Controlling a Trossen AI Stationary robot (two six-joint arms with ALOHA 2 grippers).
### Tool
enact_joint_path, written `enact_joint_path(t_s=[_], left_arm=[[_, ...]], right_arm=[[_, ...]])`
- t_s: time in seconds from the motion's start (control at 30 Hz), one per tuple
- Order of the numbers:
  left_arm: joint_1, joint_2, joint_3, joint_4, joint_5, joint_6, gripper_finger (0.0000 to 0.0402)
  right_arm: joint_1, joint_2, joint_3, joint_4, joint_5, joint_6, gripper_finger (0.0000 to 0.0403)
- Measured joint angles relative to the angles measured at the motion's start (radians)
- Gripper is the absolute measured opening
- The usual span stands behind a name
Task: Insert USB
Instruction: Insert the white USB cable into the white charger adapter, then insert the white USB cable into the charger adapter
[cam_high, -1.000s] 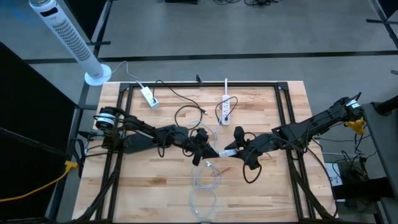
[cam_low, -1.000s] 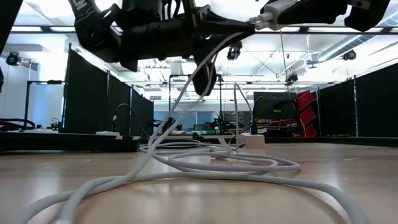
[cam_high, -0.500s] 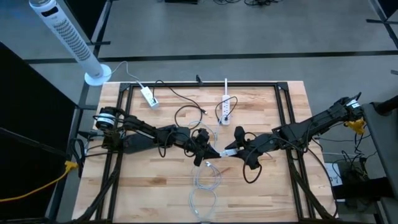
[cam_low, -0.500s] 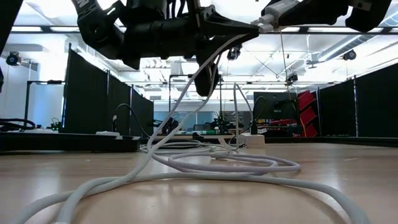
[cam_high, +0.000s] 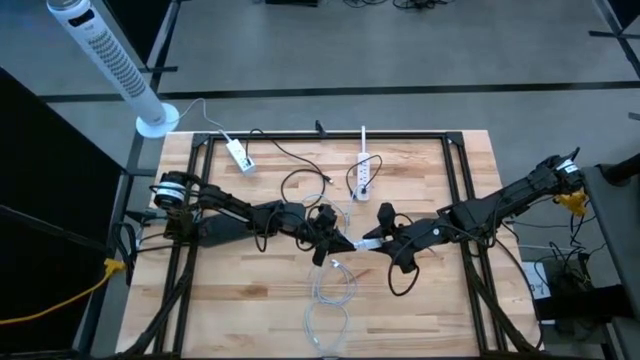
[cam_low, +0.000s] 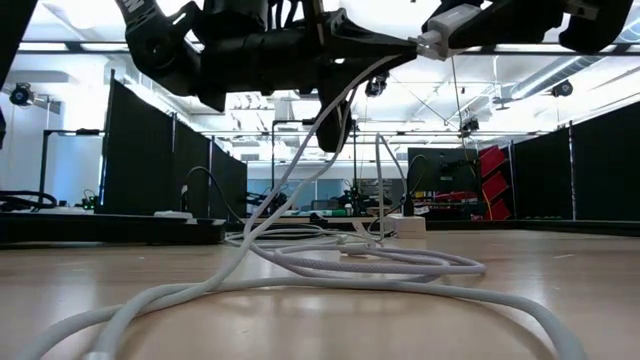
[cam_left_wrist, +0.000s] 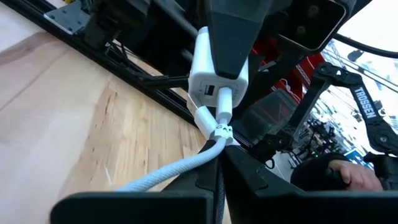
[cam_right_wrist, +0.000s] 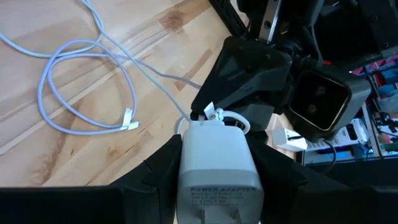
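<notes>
A white power adapter (cam_right_wrist: 217, 163) hangs above the table's middle, with my right gripper (cam_right_wrist: 216, 146) shut on it. My left gripper (cam_left_wrist: 219, 160) faces it from the table's left and is shut on the white USB cable (cam_left_wrist: 168, 174) just behind its plug (cam_left_wrist: 224, 107). The plug's tip stands at the adapter's port face (cam_left_wrist: 217, 92); how deep it sits I cannot tell. The rest of the cable (cam_high: 330, 290) hangs down and lies in loose loops on the wooden table (cam_high: 240, 300), its free plug end (cam_right_wrist: 130, 118) flat on the wood. My left gripper pinches the cable between its two fingers right behind the plug's collar (cam_left_wrist: 219, 132). The fingers run level from the table's left, along the cable. The plug sticks out past the fingertips, clear of the table, and the cable droops slack below. My right gripper pinches the adapter's two broad sides (cam_right_wrist: 186, 163) between its two fingers. The fingers come level from the table's right. The adapter is lifted clear, its prongs (cam_right_wrist: 219, 214) toward the wrist and its port face toward my left gripper.
A white power strip (cam_high: 363, 175) lies at the table's far middle and a smaller white block (cam_high: 240, 155) with a cord at the far left. Thin dark cables (cam_high: 300, 182) loop behind the grippers. Black frame rails (cam_high: 450, 180) edge the table. A tower fan (cam_high: 110, 60) stands beyond the far left corner.
My left gripper has edged toward the table's right, bringing the plug up to the adapter. The hanging cable has followed it.
</notes>
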Motion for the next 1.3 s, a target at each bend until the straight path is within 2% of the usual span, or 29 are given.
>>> enact_joint_path(t_s=[0.2, 0.37, 0.6, 1.3], left_arm=[[-0.003, 0.000, 0.000, 0.012, 0.029, 0.021, 0.0000], [-0.005, 0.000, -0.002, 0.048, 0.033, 0.044, 0.0000], [-0.005, -0.001, -0.003, 0.099, 0.004, 0.042, 0.0000], [-0.021, 0.006, -0.003, 0.133, 0.017, 0.018, 0.0000]], right_arm=[[0.004, -0.058, 0.000, -0.008, 0.011, 0.041, 0.0141], [0.004, -0.097, 0.000, -0.014, -0.033, 0.083, 0.0141], [0.004, -0.074, -0.005, 0.001, -0.071, 0.077, 0.0141], [0.004, -0.064, -0.005, 0.071, -0.064, -0.010, 0.0141]])
